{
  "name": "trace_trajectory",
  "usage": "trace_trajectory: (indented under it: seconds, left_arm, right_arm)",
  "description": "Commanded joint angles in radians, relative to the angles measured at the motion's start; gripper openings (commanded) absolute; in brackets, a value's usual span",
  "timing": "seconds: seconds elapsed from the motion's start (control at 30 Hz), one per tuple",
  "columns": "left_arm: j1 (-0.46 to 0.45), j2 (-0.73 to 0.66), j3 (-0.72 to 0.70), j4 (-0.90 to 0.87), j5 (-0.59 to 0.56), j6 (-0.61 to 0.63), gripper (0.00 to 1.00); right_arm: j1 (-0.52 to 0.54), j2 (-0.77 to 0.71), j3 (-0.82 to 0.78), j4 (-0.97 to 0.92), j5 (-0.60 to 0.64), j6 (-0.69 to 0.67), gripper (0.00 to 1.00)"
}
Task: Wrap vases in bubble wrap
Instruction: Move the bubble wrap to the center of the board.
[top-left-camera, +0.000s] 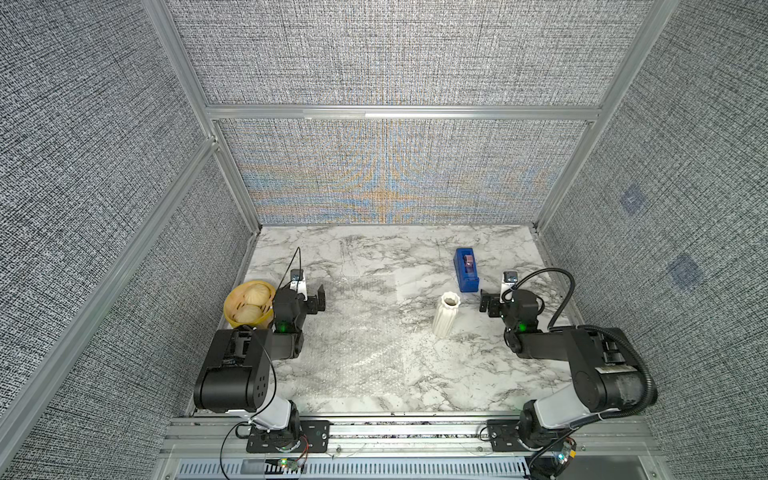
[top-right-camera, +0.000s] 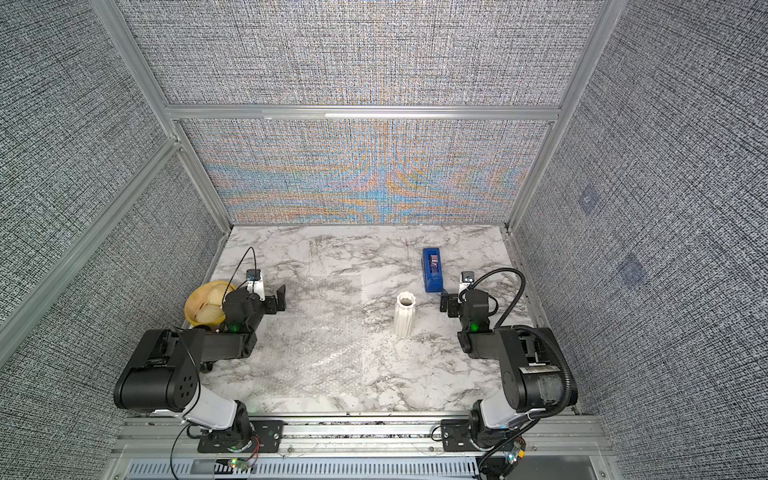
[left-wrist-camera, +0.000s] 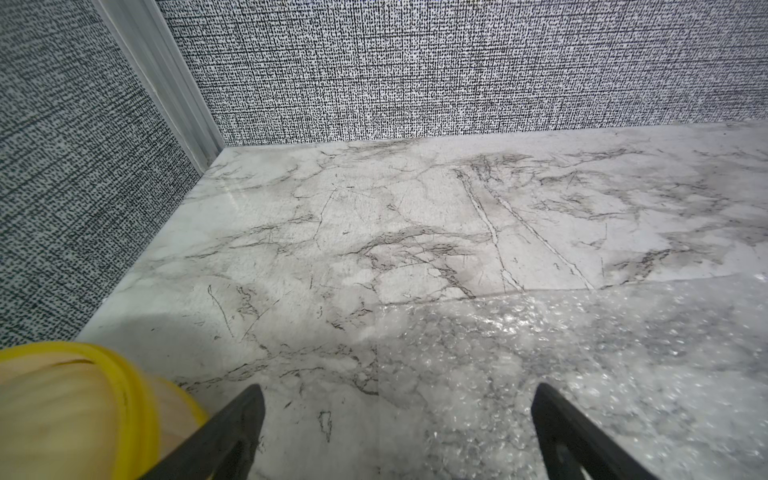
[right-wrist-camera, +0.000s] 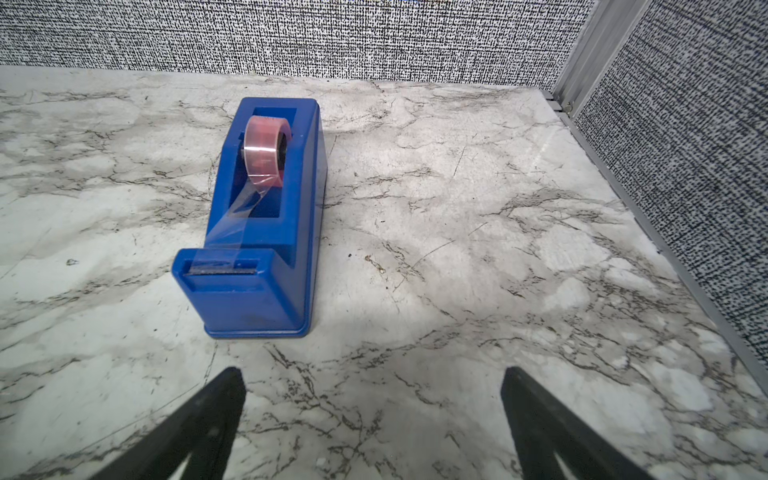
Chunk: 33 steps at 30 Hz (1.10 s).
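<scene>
- We see a robot lab cell: grey fabric panels in aluminium framing.
- Left arm and right arm sit on a rail before a marble-patterned tabletop.

**Marbled desk, four things on it**

The grey-veined desk carries clear bubble wrap spread flat at its middle. A white vase stands upright just right of it. A blue tape dispenser sits behind the vase, and a yellow basket sits at the left edge.
</scene>
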Motion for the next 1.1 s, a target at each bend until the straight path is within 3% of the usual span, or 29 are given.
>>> trace_trajectory:
  seconds: [0.0, 0.1, 0.23, 0.33, 0.43, 0.57, 0.67, 0.87, 0.97, 1.07]
  left_arm:
    - [0.001, -0.013, -0.006, 0.028, 0.011, 0.008, 1.0]
    - [-0.003, -0.134, 0.002, -0.089, 0.005, 0.018, 0.99]
    - [-0.018, -0.335, 0.041, -0.29, -0.07, -0.042, 1.0]
    - [-0.021, -0.456, 0.096, -0.405, -0.098, -0.206, 1.0]
    - [-0.022, -0.532, 0.218, -0.666, -0.13, -0.432, 1.0]
    - [-0.021, -0.609, 0.356, -1.038, -0.19, -0.626, 1.0]
    - [-0.017, -0.673, 0.355, -1.196, -0.22, -0.761, 1.0]
    - [-0.015, -0.71, 0.319, -1.168, 0.014, -0.63, 1.0]
    - [-0.029, -0.681, 0.347, -1.245, 0.039, -0.636, 1.0]
    - [-0.105, -0.635, 0.392, -1.336, 0.008, -0.62, 1.0]
  right_arm:
    - [0.001, -0.008, -0.01, 0.044, 0.009, -0.002, 0.99]
    - [0.001, -0.091, -0.033, 0.025, 0.026, -0.002, 0.99]
    - [0.005, -0.295, 0.048, -0.279, 0.023, -0.012, 0.99]
    - [0.006, -0.437, 0.138, -0.509, 0.031, 0.064, 0.99]
    - [0.006, -0.546, 0.261, -0.738, 0.0, 0.19, 0.99]
    - [-0.01, -0.636, 0.41, -1.092, 0.089, 0.457, 0.99]
    - [-0.053, -0.654, 0.454, -1.179, -0.037, 0.445, 0.99]
    - [-0.002, -0.604, 0.577, -1.38, -0.112, 0.36, 0.99]
    - [0.047, -0.605, 0.593, -1.422, -0.113, 0.351, 0.99]
    - [0.089, -0.612, 0.593, -1.446, -0.097, 0.358, 0.99]
